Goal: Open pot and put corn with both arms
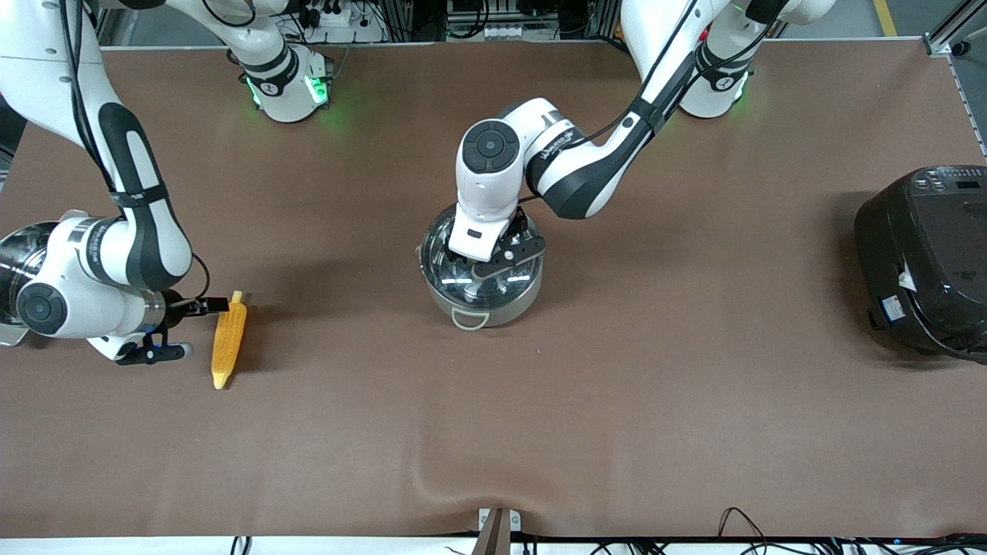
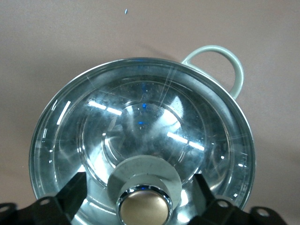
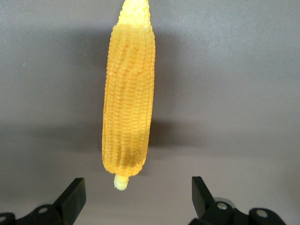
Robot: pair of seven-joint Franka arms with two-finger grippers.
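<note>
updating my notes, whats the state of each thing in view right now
pot: upright on the table, closed by its lid
lid: on the pot, knob between the left hand's open fingers, not gripped
corn: lying flat on the table, not held
left hand: open, over the lid
right hand: open, at the corn's stub end
rice cooker: closed

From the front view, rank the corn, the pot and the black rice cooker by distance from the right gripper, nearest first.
1. Corn, lying on the table right beside the right gripper.
2. Pot, mid-table, under the left gripper.
3. Black rice cooker, at the left arm's end.
</note>
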